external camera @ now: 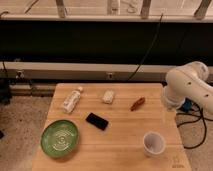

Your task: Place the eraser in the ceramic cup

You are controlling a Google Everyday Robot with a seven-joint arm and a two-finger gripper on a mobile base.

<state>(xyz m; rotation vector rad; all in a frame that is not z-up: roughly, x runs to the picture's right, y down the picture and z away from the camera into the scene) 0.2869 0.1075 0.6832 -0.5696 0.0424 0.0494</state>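
- The eraser [108, 96] is seen lying on the tabletop [120, 150], toward the far edge; it has not been picked up yet.
- The ceramic cup [153, 143] is found upright near the front right corner, well apart from the eraser. Nothing can be made out inside it.
- The pincer [169, 109] is held below the white arm [190, 86], at the right edge of the tabletop, nearer the cup than the eraser. Whether it is spread or pressed together cannot be told.
- The whole task is therefore judged to be left: the eraser has to be reached, gripped, carried across and let go into the cup.
- A reddish-brown object [137, 103] is spotted between the pincer and the eraser, and it could be brushed on the reach.
- A flat black object [96, 120] is noted in front of the eraser, to the left of the path to the cup.
- A plastic bottle [71, 99] on its side and a green plate [60, 138] are left far to the side, out of the way.
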